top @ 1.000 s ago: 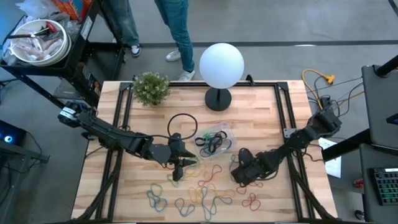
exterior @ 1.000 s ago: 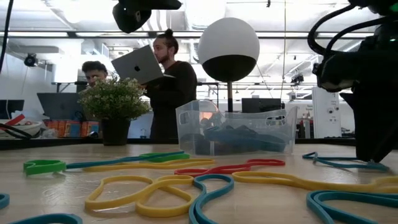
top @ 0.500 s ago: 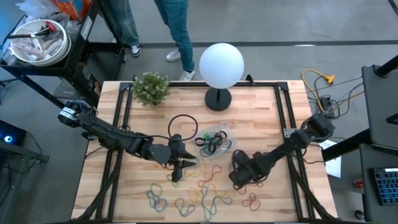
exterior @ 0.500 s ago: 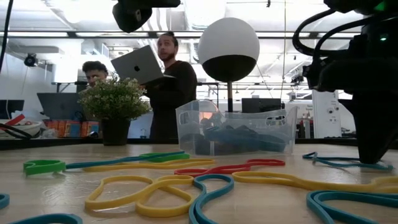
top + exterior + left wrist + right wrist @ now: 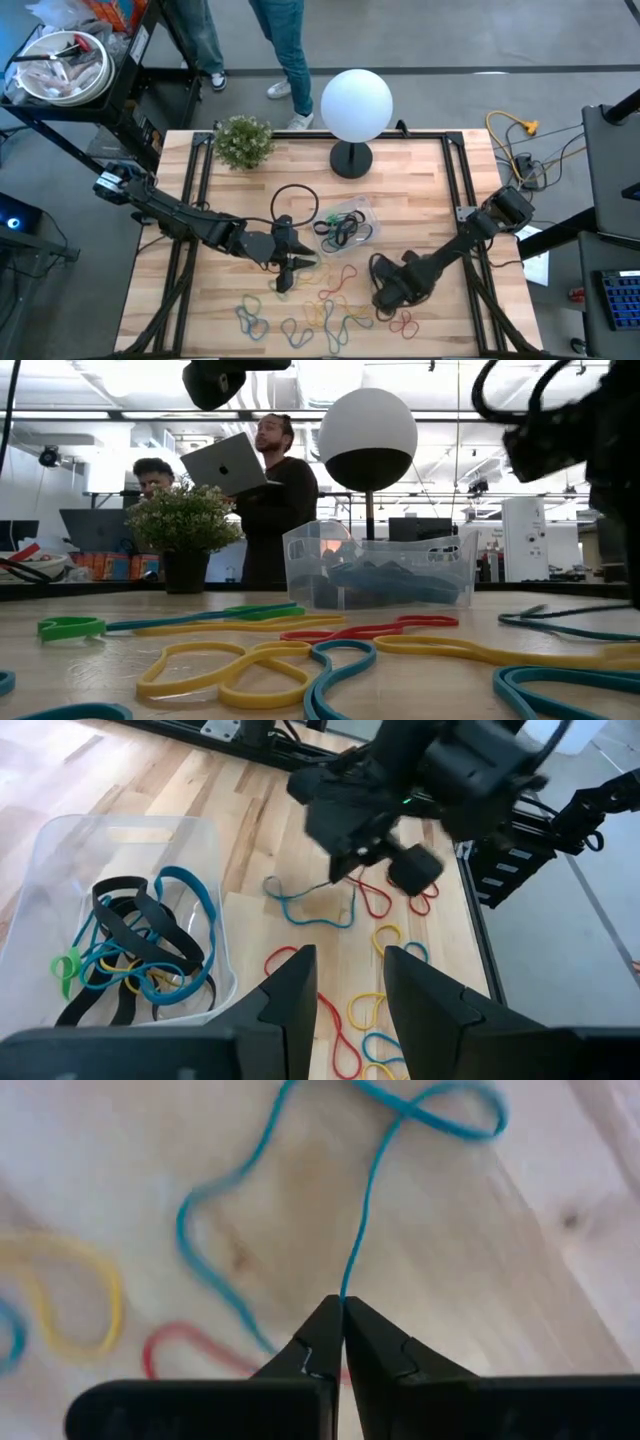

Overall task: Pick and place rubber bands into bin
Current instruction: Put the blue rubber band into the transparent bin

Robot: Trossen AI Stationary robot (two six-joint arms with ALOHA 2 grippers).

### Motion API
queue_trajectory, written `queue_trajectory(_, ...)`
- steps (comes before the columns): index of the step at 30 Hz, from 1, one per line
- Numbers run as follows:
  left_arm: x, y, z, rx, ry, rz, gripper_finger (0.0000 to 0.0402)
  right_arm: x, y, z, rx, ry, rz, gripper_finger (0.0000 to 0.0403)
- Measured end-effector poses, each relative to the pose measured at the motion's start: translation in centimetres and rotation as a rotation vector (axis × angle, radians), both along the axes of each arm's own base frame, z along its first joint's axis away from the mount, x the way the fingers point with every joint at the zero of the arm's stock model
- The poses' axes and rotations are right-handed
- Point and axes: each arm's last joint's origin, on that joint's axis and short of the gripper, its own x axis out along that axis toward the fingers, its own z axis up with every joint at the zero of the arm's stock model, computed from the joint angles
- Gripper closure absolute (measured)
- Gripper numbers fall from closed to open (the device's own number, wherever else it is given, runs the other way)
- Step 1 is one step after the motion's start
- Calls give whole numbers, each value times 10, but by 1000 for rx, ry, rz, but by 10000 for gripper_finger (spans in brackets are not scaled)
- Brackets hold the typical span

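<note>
Several loose rubber bands (image 5: 322, 308), yellow, red, blue and green, lie on the wooden table near its near edge. The clear bin (image 5: 346, 228) at the table's middle holds black, blue and green bands (image 5: 135, 945). My right gripper (image 5: 386, 296) points down, right of the loose heap, shut on a blue rubber band (image 5: 312, 906). My left gripper (image 5: 350, 988) hovers open and holding nothing just left of the bin (image 5: 215, 885), above the table. My right gripper pinches one strand of the blue band (image 5: 346, 1280) between its two fingertips. The fingers come from above, pointing down. The strand runs straight away from the tips, and the band's far loop (image 5: 445, 1108) lies on the wood.
A white globe lamp (image 5: 355, 103) and a potted plant (image 5: 243, 141) stand at the far edge. My left arm's black cable arches above the table left of the bin. Red bands (image 5: 405, 322) lie close by my right gripper. People stand beyond the far edge.
My right gripper has shut on the blue band, rolled about its pointing line, and moved up and toward the table's near edge. The held part of the band has come up off the table; its other end still lies there.
</note>
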Motion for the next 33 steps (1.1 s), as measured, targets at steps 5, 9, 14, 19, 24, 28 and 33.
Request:
queue_trajectory(5,0,0,0,0,0,0,299,1,12,12,-22,-41,72,395)
queue_trajectory(9,0,0,0,0,-1,0,299,-3,23,20,-28,-43,109,395)
queue_trajectory(14,0,0,0,0,-1,0,299,-4,31,28,-71,-96,129,395)
queue_trajectory(19,0,0,0,0,-1,0,299,-2,36,36,-77,-131,148,395)
queue_trajectory(24,0,0,0,1,-1,0,299,3,38,54,-144,-170,180,395)
queue_trajectory(28,0,0,0,1,-1,0,299,9,40,76,-205,-219,237,395)
queue_trajectory(33,0,0,0,1,0,0,299,14,40,101,-300,-276,284,395)
